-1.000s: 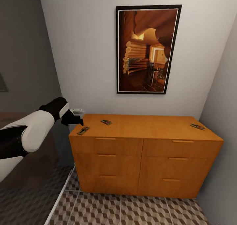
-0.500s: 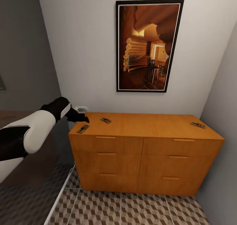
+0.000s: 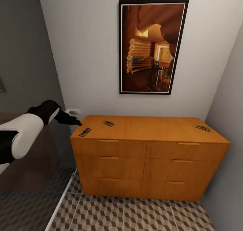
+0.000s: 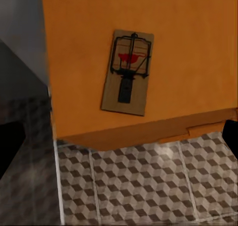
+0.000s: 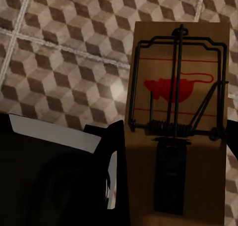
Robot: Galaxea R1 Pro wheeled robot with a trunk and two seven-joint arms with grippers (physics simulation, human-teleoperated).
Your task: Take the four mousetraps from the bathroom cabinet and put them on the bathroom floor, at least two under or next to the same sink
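Note:
Three mousetraps lie on top of the orange-wood cabinet (image 3: pixel 148 156): one at its front left corner (image 3: pixel 85 132), one a little behind it (image 3: pixel 108 123) and one at the far right (image 3: pixel 202 128). My left gripper (image 3: pixel 77 122) hovers just off the cabinet's left edge, open and empty. In the left wrist view the corner mousetrap (image 4: pixel 127 72) lies flat on the wood, with the bathroom floor (image 4: pixel 148 186) past the edge. In the right wrist view my right gripper (image 5: pixel 163 206) is shut on another mousetrap (image 5: pixel 178 112), held above the cube-patterned floor (image 5: pixel 64 52). The sink is out of view.
A large framed picture (image 3: pixel 152 47) hangs on the white wall above the cabinet. A grey wall (image 3: pixel 226 129) closes in on the right. A dark glass panel (image 3: pixel 30 89) stands to the left, and patterned tiles (image 3: pixel 125 217) run in front of the drawers.
My left arm has drawn back to the left, so the gripper now sits off the cabinet's left edge instead of over its corner. The mousetraps on top have not moved.

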